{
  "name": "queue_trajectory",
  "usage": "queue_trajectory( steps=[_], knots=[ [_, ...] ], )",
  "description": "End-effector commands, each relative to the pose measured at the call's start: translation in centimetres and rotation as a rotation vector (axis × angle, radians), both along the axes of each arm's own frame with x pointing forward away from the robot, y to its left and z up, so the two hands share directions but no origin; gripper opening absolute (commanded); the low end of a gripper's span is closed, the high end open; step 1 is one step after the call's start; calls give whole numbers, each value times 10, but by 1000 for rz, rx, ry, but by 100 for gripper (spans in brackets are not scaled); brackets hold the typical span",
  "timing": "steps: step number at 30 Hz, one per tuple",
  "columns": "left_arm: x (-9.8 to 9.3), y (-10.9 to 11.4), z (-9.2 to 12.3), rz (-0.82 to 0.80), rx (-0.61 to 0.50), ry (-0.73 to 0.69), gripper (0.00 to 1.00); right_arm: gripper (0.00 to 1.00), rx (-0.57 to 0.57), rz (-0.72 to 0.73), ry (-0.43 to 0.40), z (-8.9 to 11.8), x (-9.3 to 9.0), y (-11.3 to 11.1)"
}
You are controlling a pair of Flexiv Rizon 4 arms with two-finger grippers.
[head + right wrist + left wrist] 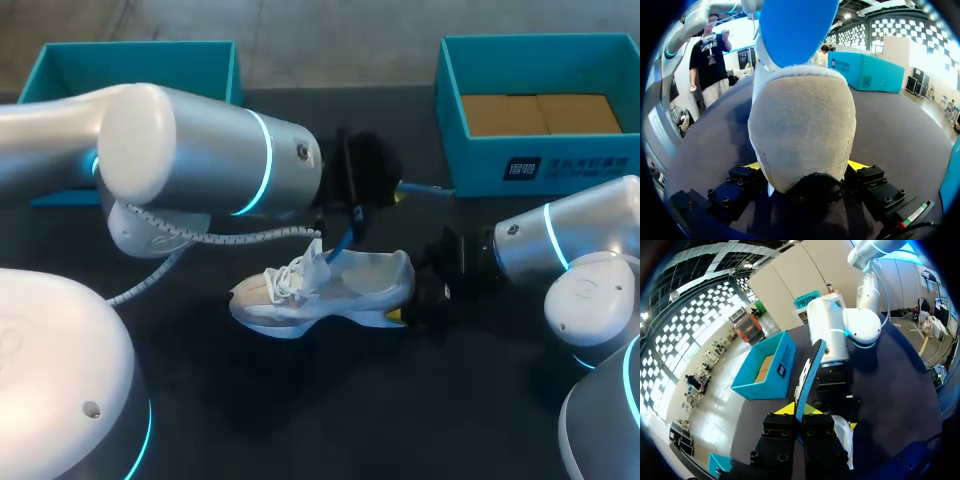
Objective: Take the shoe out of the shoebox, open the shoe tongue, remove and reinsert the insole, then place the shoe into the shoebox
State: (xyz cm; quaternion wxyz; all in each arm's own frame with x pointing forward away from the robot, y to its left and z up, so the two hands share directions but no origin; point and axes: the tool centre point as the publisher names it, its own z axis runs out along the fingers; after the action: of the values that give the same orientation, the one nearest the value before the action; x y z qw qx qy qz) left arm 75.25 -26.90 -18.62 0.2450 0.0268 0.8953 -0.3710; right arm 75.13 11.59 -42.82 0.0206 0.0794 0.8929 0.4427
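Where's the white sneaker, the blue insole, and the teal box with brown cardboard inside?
white lace-up sneaker (340,290): head view, on its side wall.
blue-and-black flat insole (806,377): left wrist view, on its dark face.
teal cardboard shoebox (480,160): head view, on its front wall.

White shoe (325,290) upright mid-table; blue insole (809,375) protruding; teal shoebox (600,170) beyond.

The left end effector (799,411) with the insole (807,372) hangs over the shoe (320,290), closing the way from above; the right end effector (805,167) blocks the heel. Open worktop (330,400) lies along the shoe's near side and between it and the shoebox (540,165)
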Motion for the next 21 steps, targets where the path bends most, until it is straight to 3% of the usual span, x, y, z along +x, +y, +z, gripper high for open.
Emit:
queue_trajectory(
  steps=[1,12,21],
  knots=[
    [-1,-4,4,-10,-8,2,0,0,-4,-1,0,-3,-1,3],
    [0,-18,24,-51,-91,35,0,0,-4,-1,0,-3,-1,3],
    [0,-18,24,-51,-91,35,0,0,-4,-1,0,-3,-1,3]
  ],
)
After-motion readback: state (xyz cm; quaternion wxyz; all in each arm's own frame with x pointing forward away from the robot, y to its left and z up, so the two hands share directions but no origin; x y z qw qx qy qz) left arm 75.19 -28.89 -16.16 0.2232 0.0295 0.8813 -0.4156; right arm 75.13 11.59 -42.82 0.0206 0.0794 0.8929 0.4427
